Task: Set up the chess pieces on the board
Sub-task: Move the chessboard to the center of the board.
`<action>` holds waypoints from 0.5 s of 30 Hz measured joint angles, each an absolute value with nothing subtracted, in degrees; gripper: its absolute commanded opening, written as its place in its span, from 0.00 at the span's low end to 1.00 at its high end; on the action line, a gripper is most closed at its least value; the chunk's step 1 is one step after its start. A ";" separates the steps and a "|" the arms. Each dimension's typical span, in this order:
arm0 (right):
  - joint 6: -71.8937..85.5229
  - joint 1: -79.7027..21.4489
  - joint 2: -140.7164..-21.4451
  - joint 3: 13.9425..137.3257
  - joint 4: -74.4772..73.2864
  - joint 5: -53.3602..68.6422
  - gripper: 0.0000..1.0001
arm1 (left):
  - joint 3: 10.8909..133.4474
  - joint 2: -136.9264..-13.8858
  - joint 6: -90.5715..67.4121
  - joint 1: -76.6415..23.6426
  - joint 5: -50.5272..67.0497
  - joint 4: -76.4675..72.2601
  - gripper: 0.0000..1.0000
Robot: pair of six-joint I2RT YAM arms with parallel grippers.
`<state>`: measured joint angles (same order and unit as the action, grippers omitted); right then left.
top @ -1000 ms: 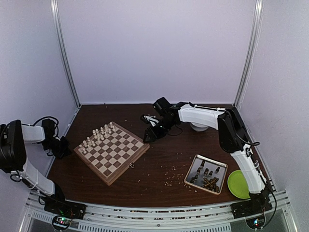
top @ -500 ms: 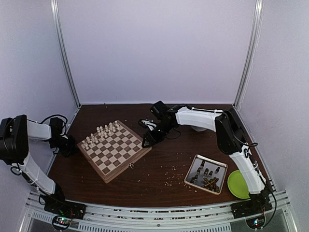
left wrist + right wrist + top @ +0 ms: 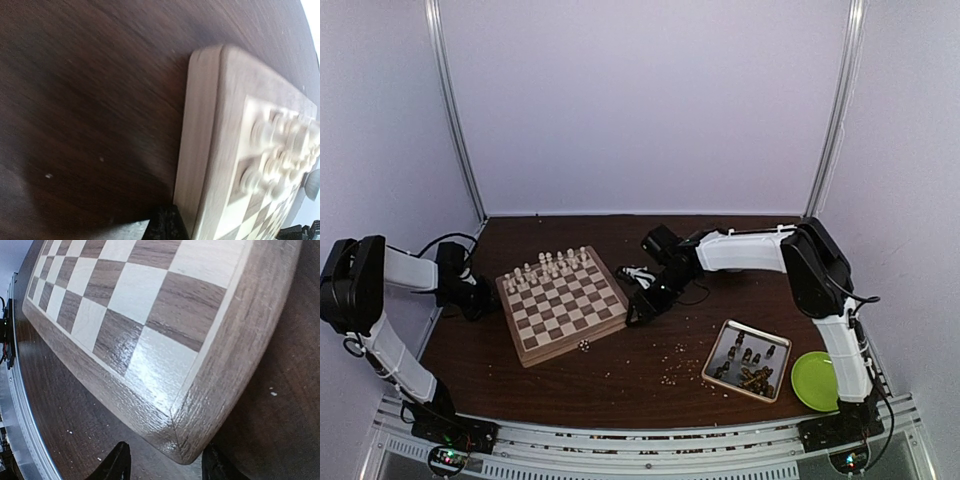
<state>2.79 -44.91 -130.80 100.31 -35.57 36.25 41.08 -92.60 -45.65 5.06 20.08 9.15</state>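
The board (image 3: pixel 570 315) lies left of centre on the dark table. The cream chess pieces (image 3: pixel 548 266) stand in two rows along its far side. The dark chess pieces (image 3: pixel 752 376) lie in a heap in the metal tray (image 3: pixel 712 362) at the right. My left gripper (image 3: pixel 480 298) is shut, its tip against the board's left rim (image 3: pixel 200 150); blurred cream pieces (image 3: pixel 280 150) show behind the rim. My right gripper (image 3: pixel 638 310) is open with the board's right corner (image 3: pixel 187 440) between its fingertips (image 3: pixel 117 462).
A green plate (image 3: pixel 814 381) sits at the near right beside the tray. Pale crumbs (image 3: pixel 670 375) are scattered over the table near the tray and the board. The board's metal clasp (image 3: pixel 585 346) hangs off its near edge. Enclosure walls stand all round.
The board has turned clockwise in the top view, now squarer to the table. My right gripper came nearer with the right corner. My left gripper moved right to the left rim.
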 measured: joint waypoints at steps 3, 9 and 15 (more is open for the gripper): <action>2.74 -46.33 -130.39 99.68 -35.66 36.23 0.49 | 40.58 -92.38 -45.80 3.11 19.59 8.38 0.00; 2.72 -48.18 -128.92 97.17 -35.03 36.25 0.50 | 39.59 -90.63 -46.09 -1.89 17.67 7.62 0.00; 2.76 -48.25 -128.46 96.33 -34.61 36.25 0.53 | 39.35 -90.32 -46.22 -3.11 16.71 6.92 0.00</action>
